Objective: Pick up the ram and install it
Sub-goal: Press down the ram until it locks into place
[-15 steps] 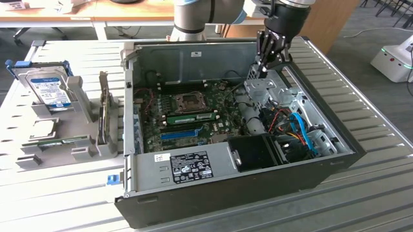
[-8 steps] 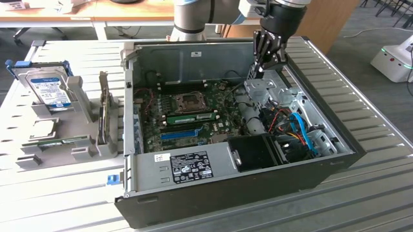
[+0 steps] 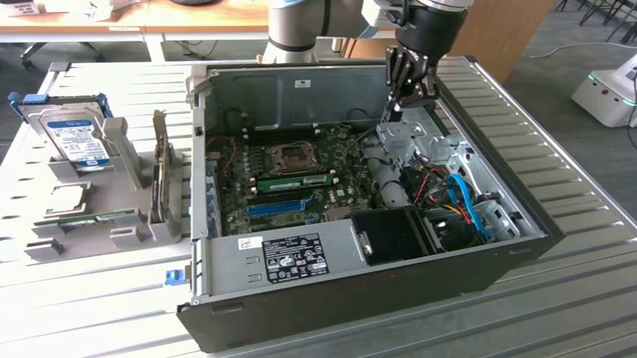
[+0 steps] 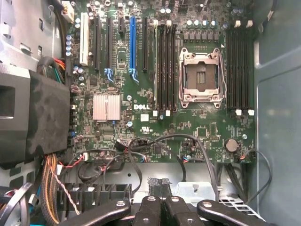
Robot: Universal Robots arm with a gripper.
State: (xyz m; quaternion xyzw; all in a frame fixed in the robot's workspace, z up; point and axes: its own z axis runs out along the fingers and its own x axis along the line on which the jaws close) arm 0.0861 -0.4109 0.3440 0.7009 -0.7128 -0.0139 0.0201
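Ram (image 3: 295, 181): 2 slim green sticks with black chips, the one to install in the grey holder outside the case, the other on the motherboard (image 4: 188, 134) at the long black memory slots (image 4: 164, 70), just beside the CPU socket (image 3: 295, 154); whether it is pressed fully home cannot be told
Gripper (image 3: 395, 113): hangs inside the open case (image 3: 289, 93) above the metal drive cage (image 3: 403, 138), well apart from the ram
Jaws: closed together, holding nothing
Step in hand (judged): the ram to install is still in the grey holder and the gripper is empty, so the work stands at going to pick it up
Doing it well (judged): any push should come straight down on the stick's top edge, evenly along its length, with the stick upright in line with the slot; a tilted or 1-ended push could leave it half seated or stress the board
Around: blue expansion slot (image 3: 277, 207) near the ram on the motherboard; black fan shroud (image 3: 393, 235) by the case's front; 1 hard drive (image 3: 74, 138) in a grey holder outside the case, on the slatted table (image 3: 557, 298), at the exterior view's left
In the way: black cables (image 4: 164, 141) loop between the drive cage and the board; blue cables (image 3: 463, 195) lie beside the shroud; the case walls limit sideways travel
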